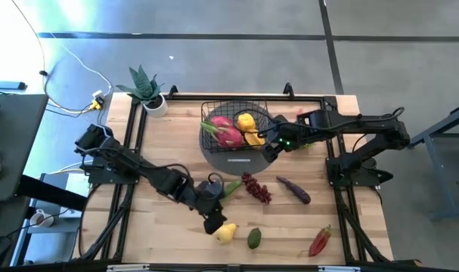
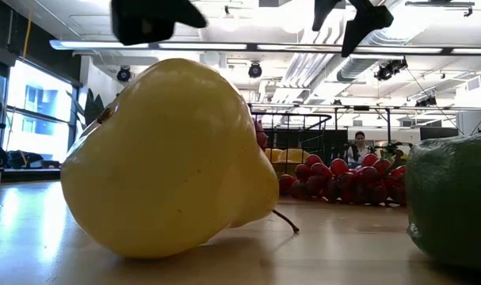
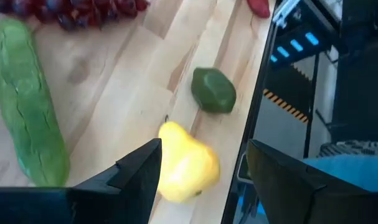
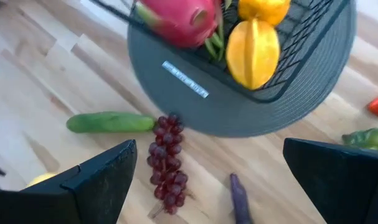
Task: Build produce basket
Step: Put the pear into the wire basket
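Observation:
The black wire basket [image 1: 233, 121] stands on a round grey mat [image 1: 237, 157] and holds a pink dragon fruit [image 1: 224, 131] and yellow fruit [image 1: 249, 128]. A yellow pear [image 1: 227, 233] lies on its side near the table's front edge. My left gripper [image 1: 214, 221] hangs part open well above it, and in the left wrist view the pear [image 3: 185, 168] shows between the fingers of my left gripper [image 3: 204, 152], untouched. My right gripper [image 1: 271, 148] is open over the mat's right rim, and its wrist view looks past my right gripper [image 4: 207, 149] with nothing between the fingers.
On the wood lie a green cucumber [image 1: 231, 187], purple grapes [image 1: 257, 187], a dark purple long fruit [image 1: 293, 189], an avocado [image 1: 254, 238] and a red chilli [image 1: 320, 240]. A potted plant [image 1: 147, 89] stands at the far left corner. The front edge is close to the pear.

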You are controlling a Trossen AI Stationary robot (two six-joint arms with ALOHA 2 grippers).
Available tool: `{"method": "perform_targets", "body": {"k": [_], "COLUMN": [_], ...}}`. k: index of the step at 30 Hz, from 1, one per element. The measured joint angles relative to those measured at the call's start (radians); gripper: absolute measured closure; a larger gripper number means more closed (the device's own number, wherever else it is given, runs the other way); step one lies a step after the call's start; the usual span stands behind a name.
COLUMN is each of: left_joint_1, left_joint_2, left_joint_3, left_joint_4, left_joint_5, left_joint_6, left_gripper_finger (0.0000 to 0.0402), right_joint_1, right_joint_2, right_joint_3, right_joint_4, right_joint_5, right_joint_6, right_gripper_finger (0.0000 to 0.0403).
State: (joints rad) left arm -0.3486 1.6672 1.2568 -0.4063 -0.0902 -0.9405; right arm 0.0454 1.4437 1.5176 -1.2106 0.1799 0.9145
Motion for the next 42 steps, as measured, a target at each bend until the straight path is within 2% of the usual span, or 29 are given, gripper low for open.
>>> {"method": "perform_targets", "body": {"k": [11, 18, 24, 29, 37, 42], "left_joint_1": [-0.103, -0.16, -0.208, -0.242, -0.266, -0.267], "left_joint_2": [-0.002, -0.002, -0.003, -0.003, -0.003, -0.003], "left_joint_3": [0.0, 0.0, 0.0, 0.0, 0.0, 0.0], "left_joint_4": [-0.181, -0.25, -0.293, -0.304, -0.309, -0.309], "left_joint_5": [-0.009, 0.011, 0.016, 0.025, 0.027, 0.027], "left_joint_6": [-0.073, -0.129, -0.181, -0.233, -0.291, -0.307], "left_gripper_finger": [0.0177, 0.0177, 0.0177, 0.0177, 0.0177, 0.0177], "right_joint_1": [0.138, 0.221, 0.28, 0.321, 0.349, 0.348], "right_joint_2": [0.0, 0.0, 0.032, 0.077, 0.148, 0.204], "right_joint_3": [0.0, 0.0, 0.0, 0.0, 0.0, 0.0], "right_joint_4": [0.017, 0.055, 0.089, 0.174, 0.31, 0.326], "right_joint_5": [-0.002, 0.052, 0.09, 0.076, -0.076, -0.142], "right_joint_6": [0.006, 0.081, 0.069, -0.008, -0.201, -0.272], "right_gripper_finger": [0.0016, 0.0016, 0.0016, 0.0016, 0.0016, 0.0016]}}
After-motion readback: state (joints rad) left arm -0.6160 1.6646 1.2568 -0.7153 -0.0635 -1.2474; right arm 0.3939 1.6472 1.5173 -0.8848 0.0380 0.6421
